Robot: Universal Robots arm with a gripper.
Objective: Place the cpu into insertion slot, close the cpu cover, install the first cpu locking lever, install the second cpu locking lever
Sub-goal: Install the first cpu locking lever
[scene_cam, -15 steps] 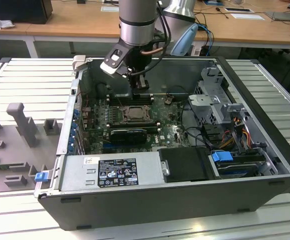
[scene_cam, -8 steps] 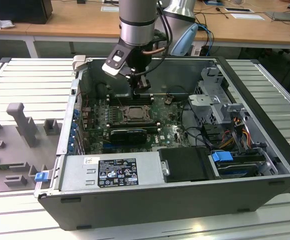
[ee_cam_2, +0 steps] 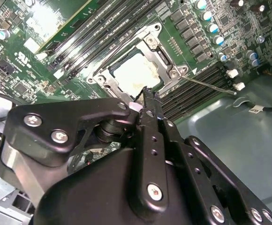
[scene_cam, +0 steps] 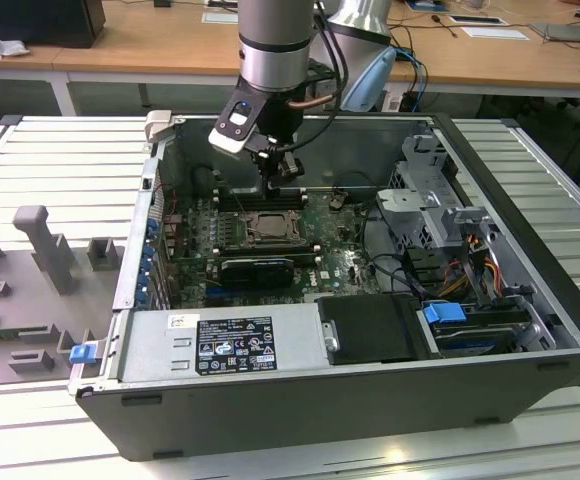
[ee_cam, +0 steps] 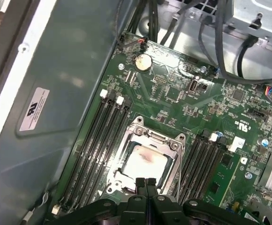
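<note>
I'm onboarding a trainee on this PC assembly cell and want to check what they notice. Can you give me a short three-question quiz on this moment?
1. True or false: the cpu shows through the window of the cpu cover, which lies flat.
2. The end effector is nearest to: A the coin cell, B the cpu cover's edge, C the drive cage.
3. What long parts lie on both sides of the cpu cover?
Key: 1 true; 2 B; 3 the memory slots.
</note>
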